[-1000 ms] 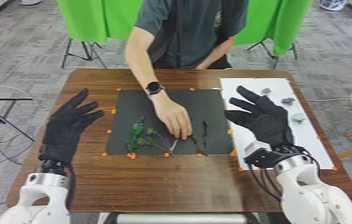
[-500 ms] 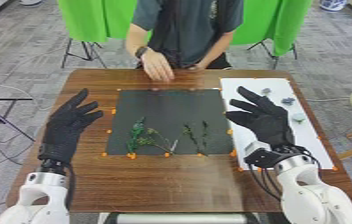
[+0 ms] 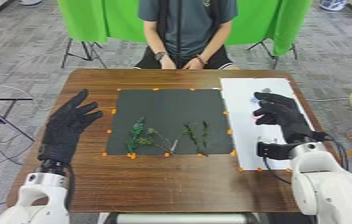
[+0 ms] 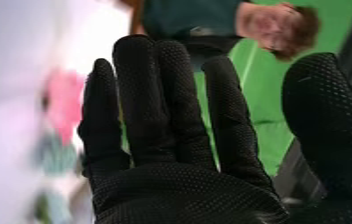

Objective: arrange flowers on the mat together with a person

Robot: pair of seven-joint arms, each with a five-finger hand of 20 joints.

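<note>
Leafy green stem [image 3: 137, 135] on dark mat [image 3: 164, 107], lower-ctr L of frame; long axis approx vert., leafy tip to top, tilted a bit R. Forked stem [image 3: 161, 142] just beside it, axis diag., upper L to lower R; pale stalk [image 3: 173, 146] nr its low end, close to vert. Then 2 more, both nr mat's lower R: thin stem [image 3: 189, 134], tip up, leaning slightly L, & dark stem [image 3: 204, 135] alongside, approx upright in frame. All lie flat, low ends nr mat's bottom edge.

L hand [image 3: 64, 125] at L of frame, open, fingers loosely spread, pointing up & R, nothing in it; forearm in from bottom L. R hand [image 3: 285, 115] over white sheet [image 3: 243, 100], R side of frame, fingers toward upper L; forearm in from bottom R. In R wrist view the R hand [image 4: 186, 195] is open too: fingers long, thumb well apart, no hold on anything. Same view: pink blob [image 4: 63, 102] & teal blob [image 4: 55, 155], blurred, exact type unclear.

Tabletop [image 3: 155, 185] brown wood, mat mid, sheet to its R, orange tabs [image 3: 132, 156] round mat edge. Rm: grey floor, green cloth [image 3: 106, 20] across top, tripod far L.
</note>
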